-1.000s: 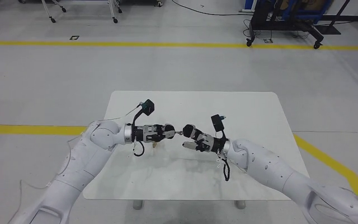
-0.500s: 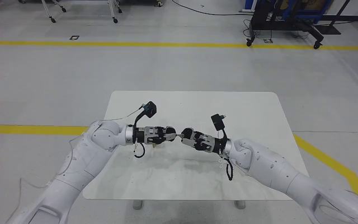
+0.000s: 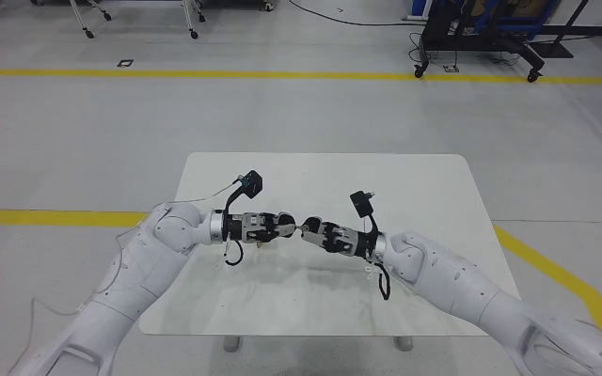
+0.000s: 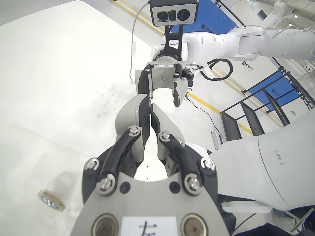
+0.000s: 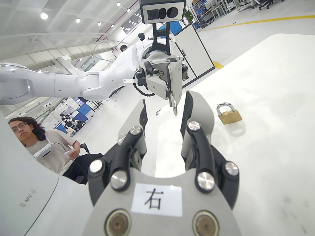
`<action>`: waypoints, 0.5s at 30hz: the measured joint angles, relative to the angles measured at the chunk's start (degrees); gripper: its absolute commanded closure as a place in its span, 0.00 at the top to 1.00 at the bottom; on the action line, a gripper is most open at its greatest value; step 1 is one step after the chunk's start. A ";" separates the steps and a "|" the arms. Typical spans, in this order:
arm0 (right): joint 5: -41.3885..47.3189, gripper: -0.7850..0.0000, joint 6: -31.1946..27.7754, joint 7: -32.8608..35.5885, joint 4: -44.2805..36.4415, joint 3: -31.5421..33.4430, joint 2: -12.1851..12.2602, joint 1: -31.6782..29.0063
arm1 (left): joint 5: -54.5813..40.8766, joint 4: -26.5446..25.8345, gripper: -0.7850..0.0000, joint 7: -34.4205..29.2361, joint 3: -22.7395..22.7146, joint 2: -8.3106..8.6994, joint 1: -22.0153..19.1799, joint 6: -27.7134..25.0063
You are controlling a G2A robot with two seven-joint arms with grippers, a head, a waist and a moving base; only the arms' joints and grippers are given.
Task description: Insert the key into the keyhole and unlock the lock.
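The left pincer [image 4: 150,110] is clamped on the thin key [image 4: 150,97], which is seen edge-on, jutting from its tips. Facing it, the right pincer [image 4: 161,93] stands spread, one finger just beside the key's end. The lock [image 4: 51,200] lies on the white counter [image 4: 49,87], well apart from both.

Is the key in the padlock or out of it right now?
Out. The key hangs in the air from the shut left gripper, while the padlock lies on the table, apart from it.
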 measured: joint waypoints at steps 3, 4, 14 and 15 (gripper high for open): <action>0.49 0.00 0.00 1.04 0.29 0.60 -0.24 -0.20 | 0.00 -0.02 0.00 0.04 0.16 0.06 -0.05 -0.04; 0.62 0.00 0.00 1.33 0.34 0.78 -0.31 -0.28 | 0.01 -0.03 0.00 0.05 0.22 0.07 -0.08 -0.05; 1.11 0.00 0.00 4.08 0.73 2.92 -0.94 -1.38 | 1.47 0.03 1.00 1.16 0.70 -0.02 -0.27 0.95; 1.02 0.00 0.00 4.19 0.70 3.17 -0.95 -1.52 | 1.71 0.17 1.00 1.47 0.67 -0.05 -0.33 1.47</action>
